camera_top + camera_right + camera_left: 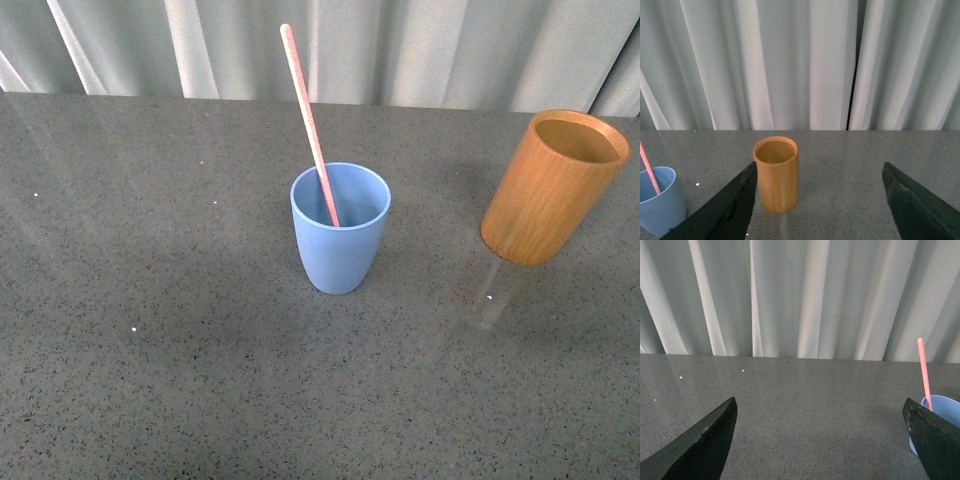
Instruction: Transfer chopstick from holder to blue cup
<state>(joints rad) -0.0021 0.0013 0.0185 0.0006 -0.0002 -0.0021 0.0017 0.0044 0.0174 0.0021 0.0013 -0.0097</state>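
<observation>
The pale pink-red chopstick (pixel 308 117) stands in the light blue cup (pixel 340 245) at the middle of the table, leaning to the back left. The orange-brown wooden holder (pixel 553 187) stands upright at the right, and its inside looks empty. Neither gripper shows in the front view. My left gripper (pixel 820 440) is open and empty, with the blue cup (pixel 945 415) and chopstick (pixel 924 372) beside one finger. My right gripper (pixel 820 200) is open and empty, with the holder (pixel 776 175) just ahead near one finger and the blue cup (pixel 660 200) off to the side.
The grey speckled table (pixel 150 330) runs back to a pale pleated curtain (pixel 400 45). A faint shiny reflection lies on the table in front of the holder.
</observation>
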